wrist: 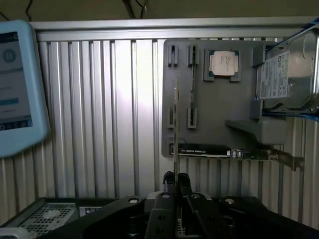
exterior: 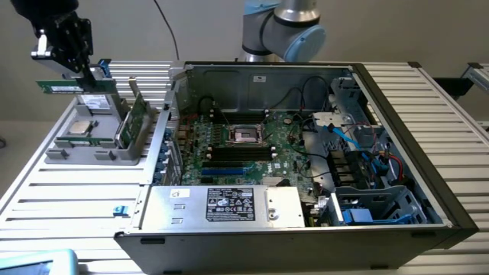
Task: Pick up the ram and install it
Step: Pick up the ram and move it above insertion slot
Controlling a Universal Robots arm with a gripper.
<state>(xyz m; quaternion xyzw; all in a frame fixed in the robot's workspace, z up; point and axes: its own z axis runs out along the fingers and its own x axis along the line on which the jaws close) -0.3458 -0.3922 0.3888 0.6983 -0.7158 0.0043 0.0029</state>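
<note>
The ram (exterior: 73, 87) is a narrow green stick held level in the air at the exterior view's upper left, above the grey parts holder (exterior: 57, 153). My gripper (exterior: 81, 79) is shut on its upper edge. In the wrist view the ram (wrist: 176, 124) shows edge-on as a thin line running out from between my gripper's (wrist: 176, 178) fingertips, over the holder (wrist: 219, 109). The open computer case (exterior: 397, 103) lies to the exterior view's right, with the motherboard (exterior: 229, 166) and its dark memory slots (exterior: 240, 152) exposed.
The holder also carries a silver processor chip (exterior: 80, 127), a wider green card (exterior: 134, 119) standing on edge and a hard drive (wrist: 286, 74). A light-blue tablet (wrist: 15, 84) lies on the slatted table (exterior: 68, 195). Cables and drive cages (exterior: 367, 172) crowd the case's right side.
</note>
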